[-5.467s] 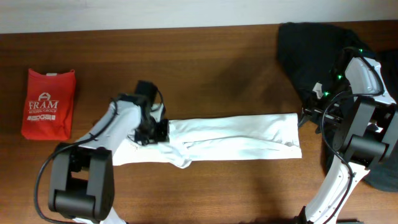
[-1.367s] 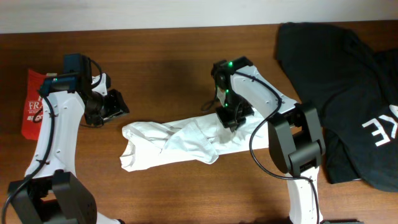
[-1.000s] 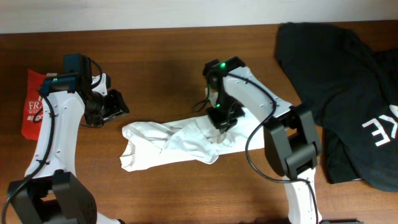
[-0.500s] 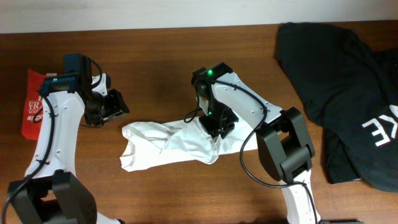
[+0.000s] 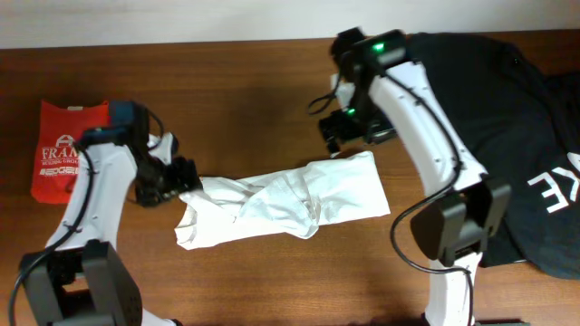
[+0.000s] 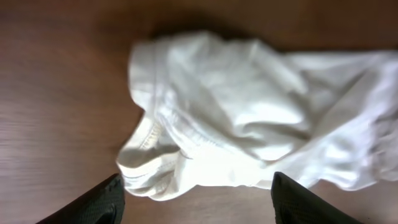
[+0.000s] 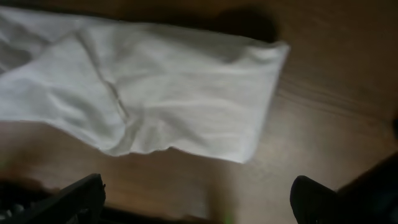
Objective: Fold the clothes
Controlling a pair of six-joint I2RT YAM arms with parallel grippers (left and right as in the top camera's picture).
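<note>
The white T-shirt [image 5: 281, 201] lies rumpled and folded over itself in the middle of the table. It also shows in the left wrist view [image 6: 249, 124] and the right wrist view [image 7: 155, 99]. My left gripper [image 5: 184, 178] is open and empty at the shirt's left end, with its fingers [image 6: 196, 202] wide apart just short of the bunched hem. My right gripper [image 5: 349, 131] is open and empty above the table just beyond the shirt's upper right corner; its fingers [image 7: 199, 202] are spread over bare wood.
A red "FRAM" bag [image 5: 70, 149] lies flat at the far left. A large black shirt with white letters [image 5: 517, 118] covers the right side of the table. Bare wood lies in front of and behind the white shirt.
My right gripper has let go of the shirt's folded-over part and moved up and to the right. My left gripper has moved right and down to the shirt's left end.
</note>
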